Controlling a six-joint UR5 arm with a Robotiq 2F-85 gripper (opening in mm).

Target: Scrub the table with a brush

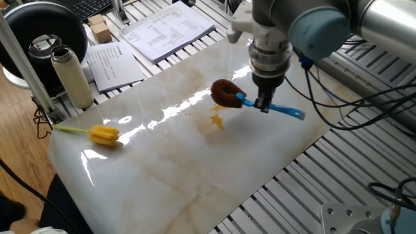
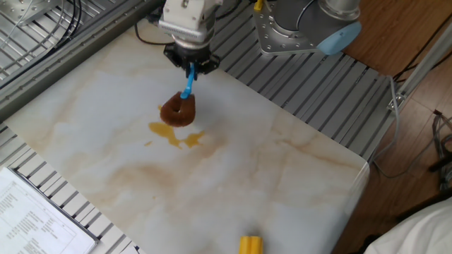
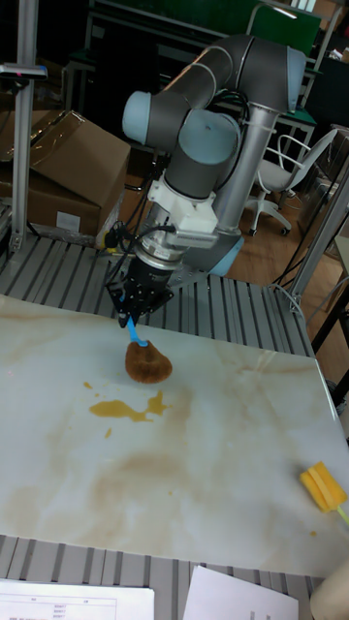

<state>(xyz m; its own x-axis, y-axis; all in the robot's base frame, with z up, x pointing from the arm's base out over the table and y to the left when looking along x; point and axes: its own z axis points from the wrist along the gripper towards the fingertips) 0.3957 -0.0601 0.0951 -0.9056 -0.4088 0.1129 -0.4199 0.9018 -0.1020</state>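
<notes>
**Brush hangs just past the stain**

Brush (image 2: pixel 180 107) head hangs above the table (image 2: pixel 296 183), just beside the amber stain (image 2: pixel 175 135) rather than on it. The claw (image 2: pixel 190 65) is clamped on the blue handle. Judging by this, scrubbing is not under way; the next move calls for drawing the bristles over the puddle with downward pressure. A yellow sponge brush (image 1: pixel 99 134) lies well apart.

Lab: slatted metal frame (image 2: pixel 311 99), cables (image 1: pixel 364 97)
</notes>
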